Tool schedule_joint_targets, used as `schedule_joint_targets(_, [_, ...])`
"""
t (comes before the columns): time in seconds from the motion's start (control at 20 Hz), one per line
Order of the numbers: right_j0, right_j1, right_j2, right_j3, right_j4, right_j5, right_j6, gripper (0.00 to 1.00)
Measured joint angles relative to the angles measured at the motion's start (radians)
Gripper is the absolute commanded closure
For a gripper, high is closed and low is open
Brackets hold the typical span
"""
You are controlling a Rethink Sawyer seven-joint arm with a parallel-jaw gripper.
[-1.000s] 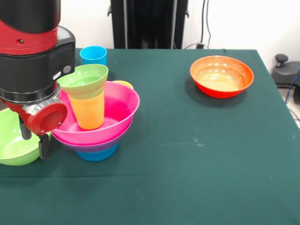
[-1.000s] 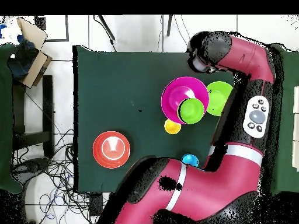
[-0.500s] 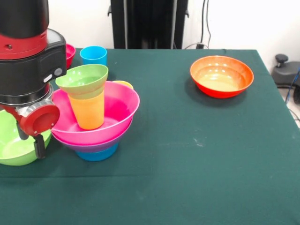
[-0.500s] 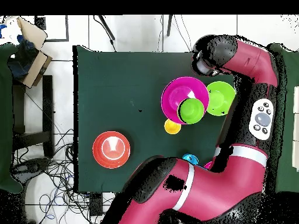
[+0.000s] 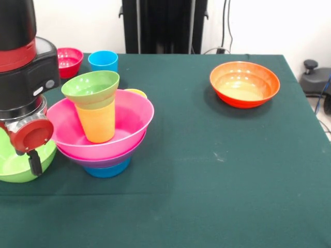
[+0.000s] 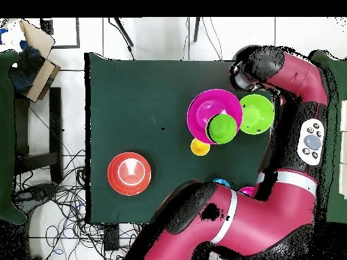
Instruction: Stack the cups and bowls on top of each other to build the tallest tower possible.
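Standing on the green table (image 5: 222, 170), the tower (image 5: 103, 129) sits toward the front view's left: a blue bowl (image 5: 107, 169) at the bottom, a purple bowl (image 5: 103, 161) on it, then the wide pink bowl (image 5: 132, 121), with an orange cup (image 5: 97, 124) upright inside it and a small green bowl (image 5: 90, 85) resting on that cup's rim. Just behind the pink bowl a yellow cup (image 5: 136, 93) peeks out; from overhead it stands on the cloth touching the pink rim (image 6: 200, 147). Farther back are a sky-blue cup (image 5: 103, 60) and, to its left, a small red bowl (image 5: 69, 61). An orange bowl (image 5: 244, 83) lies alone, well apart, at the far right. At the left edge the arm (image 5: 23, 67) hangs in front of the lime bowl (image 5: 15, 165), which lies just beside the tower. Its gripper (image 5: 32, 157) reaches down by the lime bowl's near rim; one dark finger shows, and the gripper is open.
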Motion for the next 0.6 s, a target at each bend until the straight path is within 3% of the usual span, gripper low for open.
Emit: schedule_joint_targets(0.6, [-0.031,0.072,0.014,0.006,-0.010,-0.001,-0.070,0.00])
